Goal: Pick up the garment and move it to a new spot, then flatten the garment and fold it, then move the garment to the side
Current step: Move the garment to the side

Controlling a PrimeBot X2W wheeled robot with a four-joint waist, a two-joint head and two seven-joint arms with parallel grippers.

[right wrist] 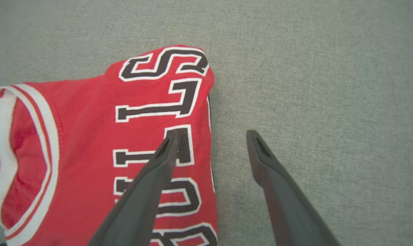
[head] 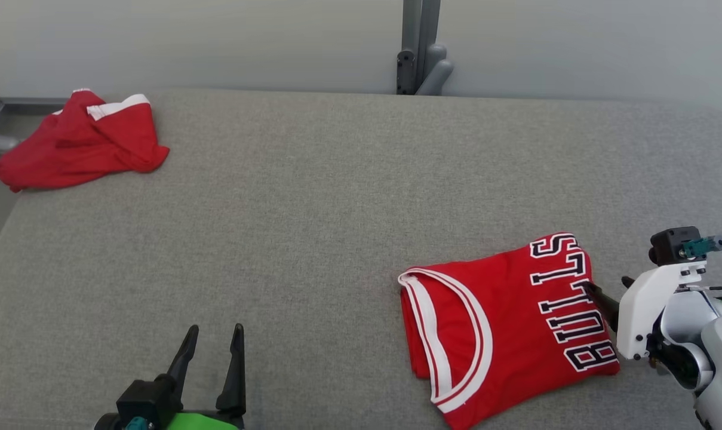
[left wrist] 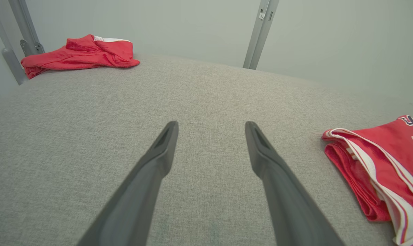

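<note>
At the lettered right edge of the folded red jersey, the right gripper stands wide open and holds nothing, one finger over the black letters and the other over the grey table (whether it touches the cloth, I cannot tell). The left gripper, also wide open and empty, hovers at the near left, well apart from the jersey. A crumpled red garment lies at the far left corner.
</note>
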